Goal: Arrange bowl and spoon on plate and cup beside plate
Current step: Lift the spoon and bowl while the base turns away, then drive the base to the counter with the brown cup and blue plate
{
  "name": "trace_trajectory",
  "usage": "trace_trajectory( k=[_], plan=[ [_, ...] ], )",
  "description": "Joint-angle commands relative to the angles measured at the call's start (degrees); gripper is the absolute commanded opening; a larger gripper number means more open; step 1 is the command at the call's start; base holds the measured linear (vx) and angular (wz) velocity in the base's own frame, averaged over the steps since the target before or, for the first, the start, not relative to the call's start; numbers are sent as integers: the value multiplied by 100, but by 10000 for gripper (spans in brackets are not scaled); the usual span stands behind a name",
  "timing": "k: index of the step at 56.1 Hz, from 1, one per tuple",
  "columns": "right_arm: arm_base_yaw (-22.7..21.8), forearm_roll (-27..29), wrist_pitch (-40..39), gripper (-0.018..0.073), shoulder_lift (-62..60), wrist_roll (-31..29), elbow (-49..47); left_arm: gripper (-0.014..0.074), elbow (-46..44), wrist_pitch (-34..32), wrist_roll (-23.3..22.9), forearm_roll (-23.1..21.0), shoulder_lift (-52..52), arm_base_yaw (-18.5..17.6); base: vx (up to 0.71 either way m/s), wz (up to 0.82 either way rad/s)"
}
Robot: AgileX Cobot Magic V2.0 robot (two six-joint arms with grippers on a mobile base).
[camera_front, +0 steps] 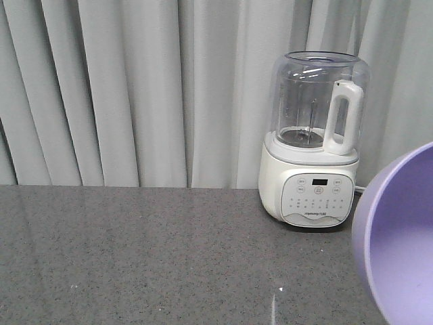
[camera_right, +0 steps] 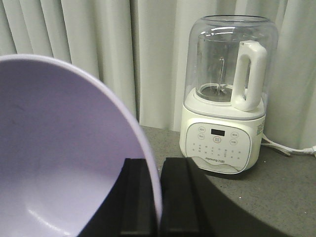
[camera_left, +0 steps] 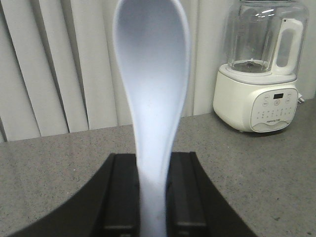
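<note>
**Control:** Nearest item?
**Operator:** The bowl [camera_right: 64, 158], tilted on edge. My right gripper [camera_right: 159, 197] has its jaws clamped on the rim. Inside I see only smooth lavender wall.
**Control:** Left side?
**Operator:** My left gripper [camera_left: 154, 197] has its jaws closed on the spoon [camera_left: 152, 98] handle, scoop upright above the grey counter [camera_front: 135, 257].
**Control:** Other containers?
**Operator:** A blender [camera_front: 314, 142] against the curtain [camera_front: 135, 88]. Its clear jar [camera_front: 304, 95] shows a blade [camera_right: 219, 89] at the bottom.

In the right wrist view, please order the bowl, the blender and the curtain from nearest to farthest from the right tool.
1. The bowl: rim clamped in the right tool.
2. The blender: ahead, to the right.
3. The curtain: at the back, behind the blender.
</note>
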Motion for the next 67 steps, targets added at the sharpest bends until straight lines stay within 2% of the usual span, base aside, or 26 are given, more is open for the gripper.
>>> trace_trajectory(
  k=[1, 37, 67],
  plan=[
    [-10, 250, -394, -9, 43, -52, -162, -6, -132, -515, 0, -53, 55, -30, 0, 0],
    [-10, 250, -380, -9, 43, -52, -162, -6, -132, -515, 0, -53, 55, -30, -1, -5],
    [-10, 250, -380, -9, 43, -52, -162, -6, -132, -515, 0, -53, 55, -30, -14, -60]
  ],
)
